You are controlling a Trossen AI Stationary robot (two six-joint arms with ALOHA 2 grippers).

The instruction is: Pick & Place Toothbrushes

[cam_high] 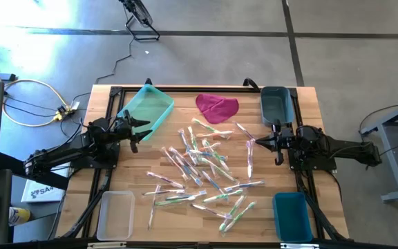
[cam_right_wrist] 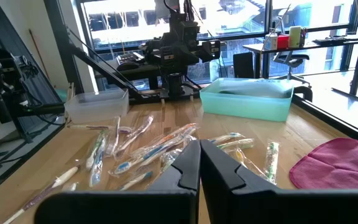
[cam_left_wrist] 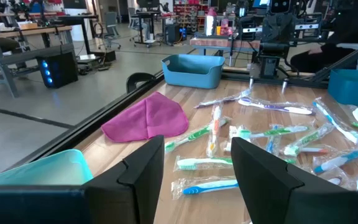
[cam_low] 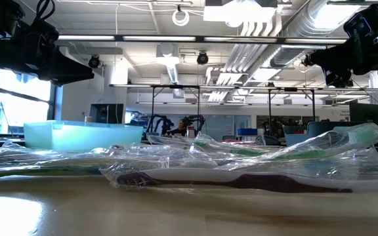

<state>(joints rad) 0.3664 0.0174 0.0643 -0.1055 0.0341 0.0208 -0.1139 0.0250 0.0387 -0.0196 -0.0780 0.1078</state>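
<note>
Several toothbrushes (cam_high: pixel 206 169) in clear shiny wrappers, with pink, green, blue and white handles, lie flat and scattered over the middle of the wooden table (cam_high: pixel 185 221). They also show in the left wrist view (cam_left_wrist: pixel 272 134), the right wrist view (cam_right_wrist: pixel 148 149) and the low view (cam_low: pixel 241 178). My left gripper (cam_left_wrist: pixel 197 180) hovers open above the table's left side (cam_high: pixel 144 128), level, pointing toward the pile. My right gripper (cam_right_wrist: pixel 199 165) hovers shut at the right side (cam_high: pixel 258 143), level, facing the pile. Neither touches anything.
A teal bin (cam_high: pixel 147 107) stands at the far left and a grey-blue bin (cam_high: pixel 275 105) at the far right. A clear bin (cam_high: pixel 116 213) is near left, a blue bin (cam_high: pixel 292 216) near right. A magenta cloth (cam_high: pixel 217 107) lies at the far middle.
</note>
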